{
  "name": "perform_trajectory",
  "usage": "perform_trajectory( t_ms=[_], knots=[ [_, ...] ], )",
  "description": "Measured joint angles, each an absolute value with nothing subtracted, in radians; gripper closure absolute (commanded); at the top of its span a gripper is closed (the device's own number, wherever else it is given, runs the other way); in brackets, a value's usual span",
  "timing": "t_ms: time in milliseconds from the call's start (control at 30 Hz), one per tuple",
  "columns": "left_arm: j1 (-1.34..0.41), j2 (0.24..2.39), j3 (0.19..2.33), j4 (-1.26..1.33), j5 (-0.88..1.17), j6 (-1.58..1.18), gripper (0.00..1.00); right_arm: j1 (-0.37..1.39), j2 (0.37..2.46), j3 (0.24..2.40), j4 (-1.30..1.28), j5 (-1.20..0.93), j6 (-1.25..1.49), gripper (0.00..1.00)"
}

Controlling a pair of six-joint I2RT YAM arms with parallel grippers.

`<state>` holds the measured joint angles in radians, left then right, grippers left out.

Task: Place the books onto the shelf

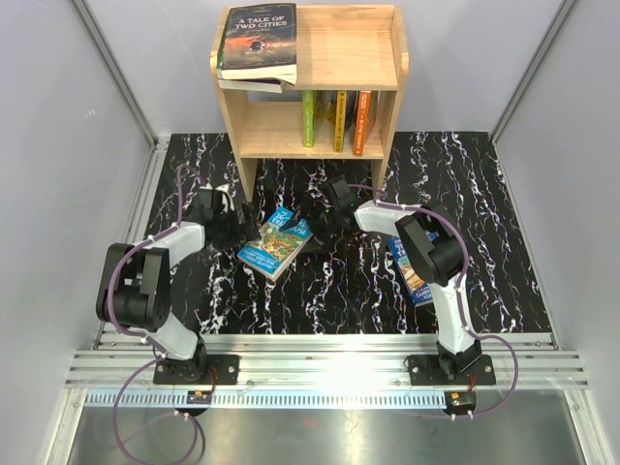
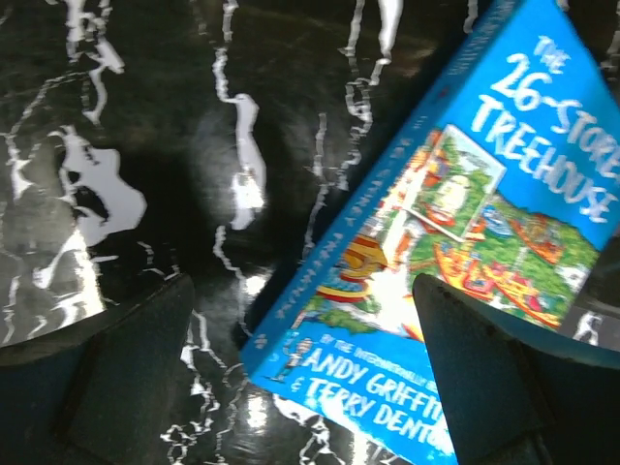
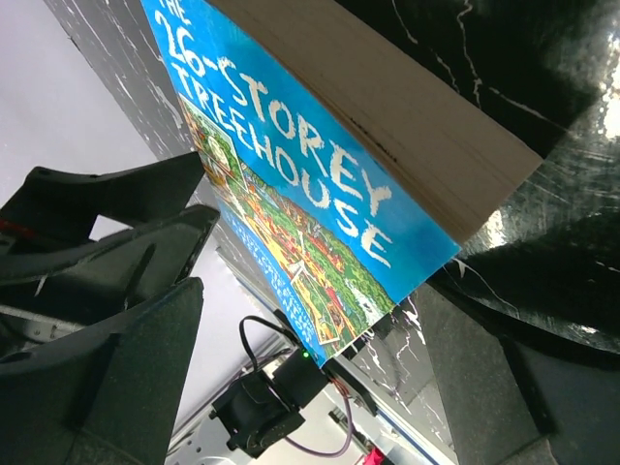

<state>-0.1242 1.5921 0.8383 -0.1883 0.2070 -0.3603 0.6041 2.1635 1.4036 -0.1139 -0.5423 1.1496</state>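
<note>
A blue "26-Storey Treehouse" book (image 1: 275, 243) lies cover up on the black marbled mat, in front of the shelf (image 1: 351, 48). My left gripper (image 1: 229, 221) stands open at its left end. In the left wrist view the book (image 2: 455, 223) reaches in from the right, and its lower corner lies between the spread fingers of that gripper (image 2: 302, 291). My right gripper (image 1: 318, 221) is open at the book's far right corner. In the right wrist view the cover and page edge (image 3: 291, 184) lie beside the open gripper (image 3: 305, 291). Neither gripper holds anything.
"A Tale of Two Cities" (image 1: 258, 41) lies flat on the shelf's top board. Green (image 1: 308, 118), yellow (image 1: 340, 121) and orange (image 1: 361, 123) books stand upright on the lower tier. Another blue book (image 1: 415, 276) lies partly under my right arm. Grey walls enclose the mat.
</note>
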Motion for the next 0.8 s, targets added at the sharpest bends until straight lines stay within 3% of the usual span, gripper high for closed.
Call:
perform_trajectory(
  t_ms=[167,400,567,633,667,733,800],
  knots=[
    [-0.125,1.658,0.902,-0.197,0.199,-0.346,0.01,0.604,2.149,1.37,-0.083,-0.542,1.15,0.0],
    [-0.239,1.722,0.971,-0.209,0.379,-0.321,0.01,0.605,2.144,1.358,-0.064,-0.546,1.158,0.0],
    [-0.331,1.665,0.883,-0.113,0.266,-0.377,0.01,0.585,2.142,1.364,-0.15,-0.598,1.139,0.06],
    [-0.35,1.601,0.794,-0.055,0.239,-0.437,0.01,0.585,2.139,1.365,-0.181,-0.607,1.125,0.29],
    [-0.359,1.563,0.753,-0.029,0.261,-0.464,0.01,0.585,2.138,1.364,-0.187,-0.591,1.124,0.5],
    [-0.412,1.505,0.699,-0.039,0.297,-0.501,0.01,0.589,2.139,1.346,-0.184,-0.545,1.105,0.81],
    [-0.455,1.471,0.683,-0.061,0.317,-0.52,0.01,0.585,2.129,1.326,-0.165,-0.545,1.076,0.92]
  ],
)
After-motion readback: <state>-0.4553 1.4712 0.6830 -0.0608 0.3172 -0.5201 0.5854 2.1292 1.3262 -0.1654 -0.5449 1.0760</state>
